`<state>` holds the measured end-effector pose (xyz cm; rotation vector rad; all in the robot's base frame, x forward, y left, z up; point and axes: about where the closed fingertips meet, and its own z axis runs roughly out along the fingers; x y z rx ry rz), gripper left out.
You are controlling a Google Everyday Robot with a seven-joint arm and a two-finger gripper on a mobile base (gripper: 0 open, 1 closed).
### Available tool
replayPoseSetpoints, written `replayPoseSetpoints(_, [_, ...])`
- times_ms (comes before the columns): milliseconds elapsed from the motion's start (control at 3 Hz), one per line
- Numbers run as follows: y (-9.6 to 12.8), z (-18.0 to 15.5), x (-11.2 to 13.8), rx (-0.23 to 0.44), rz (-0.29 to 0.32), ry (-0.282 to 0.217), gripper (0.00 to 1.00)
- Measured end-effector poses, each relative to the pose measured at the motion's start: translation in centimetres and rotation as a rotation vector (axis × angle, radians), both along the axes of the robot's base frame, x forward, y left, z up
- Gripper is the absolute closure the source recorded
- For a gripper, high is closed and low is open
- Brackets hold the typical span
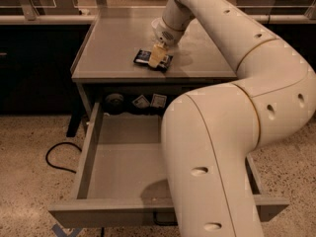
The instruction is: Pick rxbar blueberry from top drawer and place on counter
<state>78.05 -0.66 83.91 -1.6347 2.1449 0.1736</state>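
Observation:
The rxbar blueberry (144, 57), a dark navy bar with a white label patch, lies flat on the counter (118, 43) near its front edge. My gripper (157, 58) reaches down onto the bar's right part, its pale fingers (156, 56) over the wrapper. The top drawer (121, 157) stands pulled wide open below the counter, and my large white arm hides its right side.
At the drawer's back sit a dark round object (114, 102) and two small white-and-dark packets (150, 101). A black cable (57, 157) lies on the speckled floor to the left. A dark cabinet stands left of the counter.

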Motion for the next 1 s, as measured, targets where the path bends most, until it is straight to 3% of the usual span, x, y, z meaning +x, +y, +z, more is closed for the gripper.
replayPoseSetpoints(333, [0.0, 0.0, 0.0, 0.0, 0.0, 0.0, 0.11])
replayPoseSetpoints(667, [0.0, -0.01, 0.0, 0.0, 0.0, 0.0, 0.0])
replayPoseSetpoints(1000, [0.0, -0.01, 0.0, 0.0, 0.0, 0.0, 0.0])
